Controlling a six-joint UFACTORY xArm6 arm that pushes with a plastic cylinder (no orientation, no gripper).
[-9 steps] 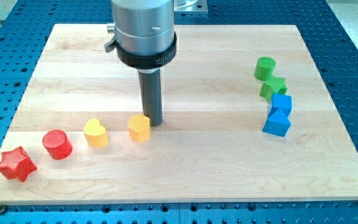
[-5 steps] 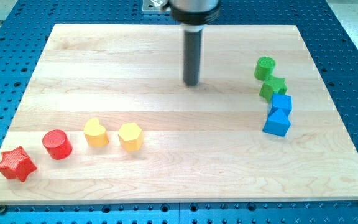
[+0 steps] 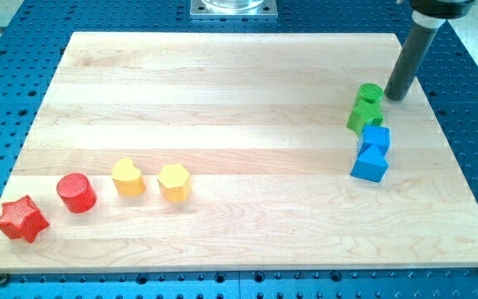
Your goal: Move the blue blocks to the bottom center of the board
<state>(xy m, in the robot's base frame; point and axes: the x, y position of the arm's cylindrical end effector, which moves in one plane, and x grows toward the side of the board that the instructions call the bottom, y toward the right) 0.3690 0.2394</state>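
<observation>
My tip sits at three o'clock of the green cylinder, no gripper here (just rod). Blue blocks at three o'clock on the counter: light, rigid, probably slippery; push their right faces.

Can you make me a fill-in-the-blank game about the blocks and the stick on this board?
1. My tip sits just to the view's right of the ____ cylinder.
2. The two blue blocks lie right below the green ____.
3. The block nearest the view's bottom left corner is the red ____.
4. Between the red cylinder and the yellow hexagon sits a yellow ____.

Missing words: green, star, star, heart
</observation>
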